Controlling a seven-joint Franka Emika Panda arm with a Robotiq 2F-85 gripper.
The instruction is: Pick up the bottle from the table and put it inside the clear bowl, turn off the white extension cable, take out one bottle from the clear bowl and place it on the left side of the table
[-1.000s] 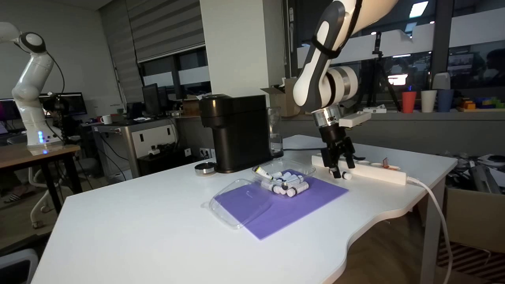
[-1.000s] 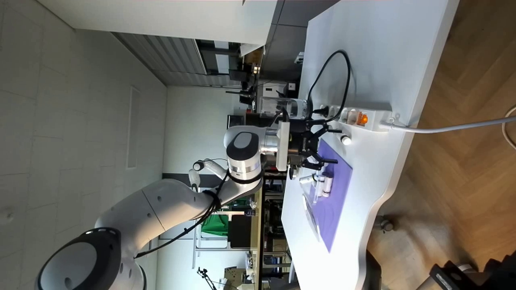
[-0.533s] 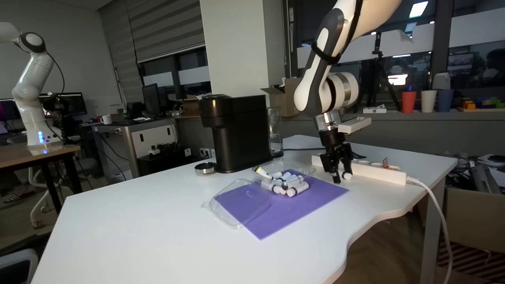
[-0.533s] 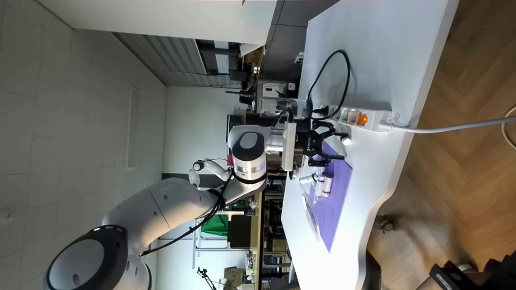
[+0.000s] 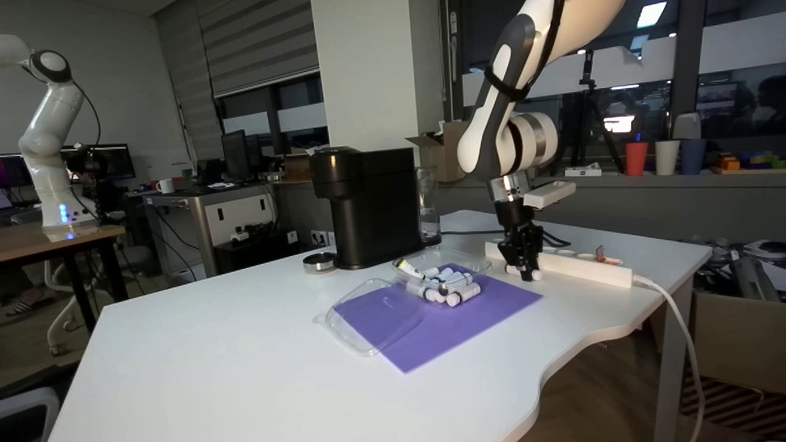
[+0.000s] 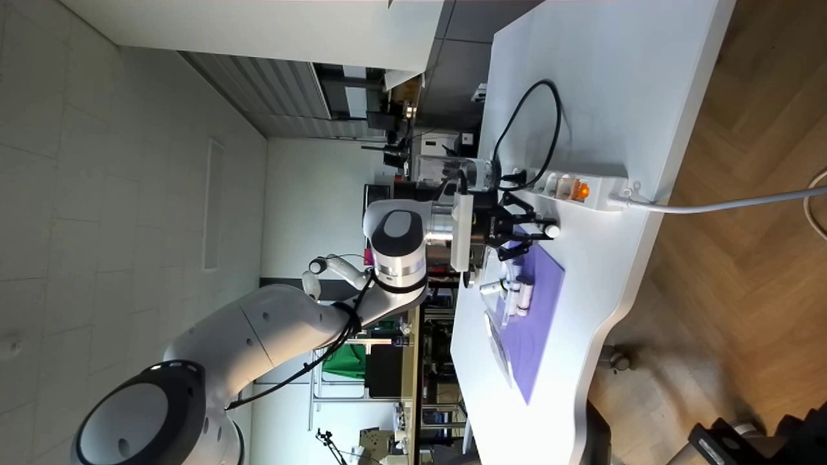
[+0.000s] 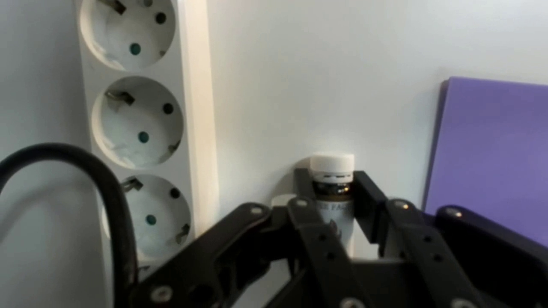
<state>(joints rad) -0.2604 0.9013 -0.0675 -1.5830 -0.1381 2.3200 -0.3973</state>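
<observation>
In the wrist view a small white-capped bottle with a white label lies on the table. My gripper is shut on it, one finger pressed to each side just below the cap. A second white cap shows partly behind the left finger. The white extension cable lies right beside the gripper, with an orange switch near its cord end. The clear bowl stands on a purple mat, several white bottles inside it.
A clear lid lies partly on the purple mat, in front of the bowl. Behind stands a black coffee machine beside a round metal tin. A black cord loops over the extension cable's sockets.
My gripper has come lower over the bottle. Its fingers, wide apart one second ago, have come together around the bottle. Bowl, lid and extension cable have not moved.
</observation>
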